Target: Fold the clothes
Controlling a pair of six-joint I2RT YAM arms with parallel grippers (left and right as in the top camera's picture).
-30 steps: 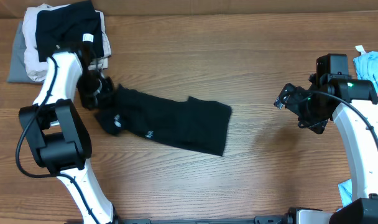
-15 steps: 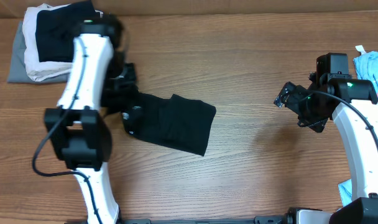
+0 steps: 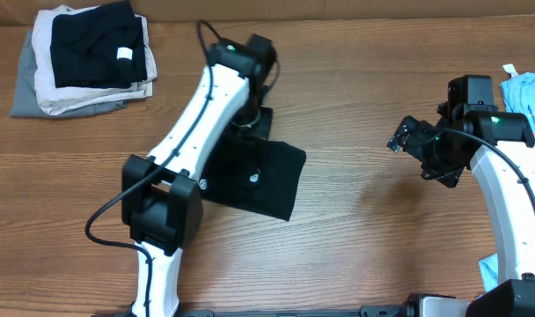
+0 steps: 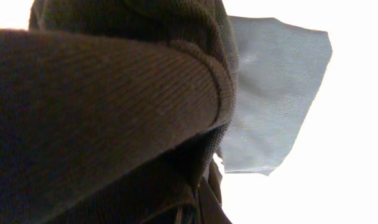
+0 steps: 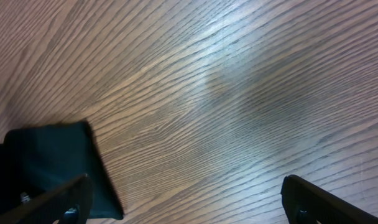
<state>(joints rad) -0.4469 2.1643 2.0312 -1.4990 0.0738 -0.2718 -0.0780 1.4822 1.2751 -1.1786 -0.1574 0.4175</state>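
Wooden table [image 3: 364, 79] seen from overhead: the black top [image 3: 276, 176] is lying left of centre, its upper edge bunching up into the left gripper [image 3: 252, 121], which is pinching it. The left wrist view alone is showing ribbed knit filling the left part of the frame. The right wrist view alone is showing the right gripper [image 5: 183, 199] spreading wide over the table, near the top's corner.

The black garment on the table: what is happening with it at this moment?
The left gripper seems to grip one end of the black top, holding it raised over the rest, which lies partly folded on the table. Fabric fills much of the left wrist view. The right gripper hangs open above bare wood, touching nothing.
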